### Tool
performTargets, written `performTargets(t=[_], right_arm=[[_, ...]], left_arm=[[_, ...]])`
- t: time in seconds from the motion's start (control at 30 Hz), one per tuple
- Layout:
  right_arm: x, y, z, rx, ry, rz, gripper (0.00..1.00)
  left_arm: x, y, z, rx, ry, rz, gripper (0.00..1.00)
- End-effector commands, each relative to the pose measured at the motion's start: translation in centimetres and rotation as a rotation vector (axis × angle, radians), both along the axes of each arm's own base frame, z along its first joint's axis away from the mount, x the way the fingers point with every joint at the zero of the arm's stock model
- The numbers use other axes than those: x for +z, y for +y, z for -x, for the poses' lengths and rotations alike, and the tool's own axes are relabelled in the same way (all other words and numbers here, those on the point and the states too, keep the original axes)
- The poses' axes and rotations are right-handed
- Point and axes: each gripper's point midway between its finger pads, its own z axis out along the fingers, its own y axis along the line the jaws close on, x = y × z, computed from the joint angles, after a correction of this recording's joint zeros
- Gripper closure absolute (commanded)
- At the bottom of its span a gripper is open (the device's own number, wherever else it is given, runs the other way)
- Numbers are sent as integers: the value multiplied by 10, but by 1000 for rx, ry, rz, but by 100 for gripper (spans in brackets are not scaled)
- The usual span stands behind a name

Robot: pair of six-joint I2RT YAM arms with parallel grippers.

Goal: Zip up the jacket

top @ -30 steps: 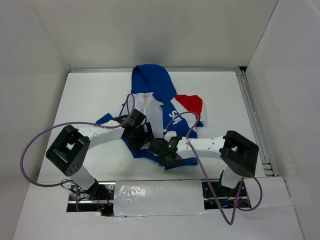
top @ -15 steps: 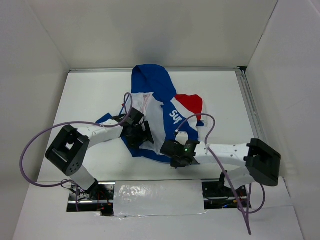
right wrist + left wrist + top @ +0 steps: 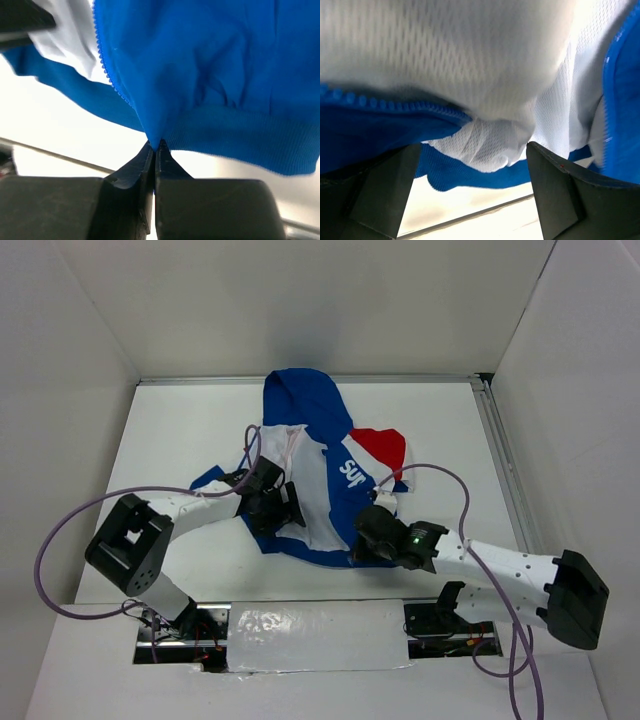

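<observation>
As right claw (image 3: 154, 146) pinches jacket (image 3: 215, 75), unzipped

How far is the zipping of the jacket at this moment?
Done: nothing zipped; the jacket lies open, lining showing. In hand: the right gripper is shut on the hem corner beside the zipper teeth; the left gripper is open at the other front edge. Left: join both sides and zip up.

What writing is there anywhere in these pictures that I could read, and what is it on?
"SU": white lettering on the blue chest of the jacket. A third letter follows but is too unclear to read, and the rest is hidden by a fold.
Nothing else is readable. Both wrist views show no text.
</observation>
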Motion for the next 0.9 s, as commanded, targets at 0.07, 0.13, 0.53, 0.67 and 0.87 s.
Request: performTargets(t=[0.07,0.13,0.53,0.67,0.87], right_arm=[[33,24,-21,57,-105,-234,100],[41,26,-27,69,-137,-304,100],[41,6,-41,30,-182,-294,100],[43,7,-45,35,-190,-281,100],[37,6,-47,39,-176,-265,100]], left_arm=[[35,-2,9,-121,-142,12,1],[49,-5,17,-148,-162,24,1],[49,57,61,123,13,-137,1],[44,51,43,138,37,-173,1],[23,58,21,257,168,-278,1]])
